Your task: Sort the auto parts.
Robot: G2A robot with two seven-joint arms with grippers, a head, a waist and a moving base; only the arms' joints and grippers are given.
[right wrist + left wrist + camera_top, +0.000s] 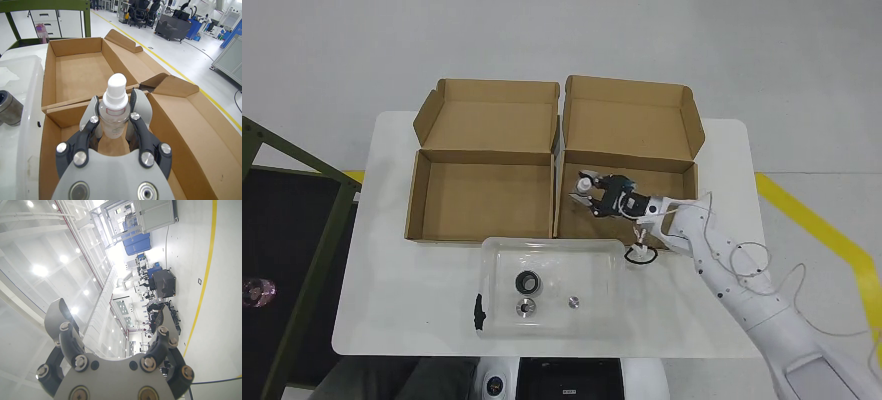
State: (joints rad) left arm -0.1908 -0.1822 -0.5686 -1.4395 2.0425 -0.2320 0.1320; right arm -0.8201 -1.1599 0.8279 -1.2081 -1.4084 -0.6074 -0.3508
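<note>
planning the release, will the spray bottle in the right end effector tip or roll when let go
Probably tips: the spray bottle is tall and narrow with a capped top. Its round body would likely roll once down, though the cardboard box walls should stop it. The clear plastic looks smooth, so possibly slippery.

No print could be read. The bottle (115, 121) bore a label (115, 111) with an empty red-outlined box and a faint green mark below. The blue cabinets (137, 242) carried white marks, too small to tell.
</note>
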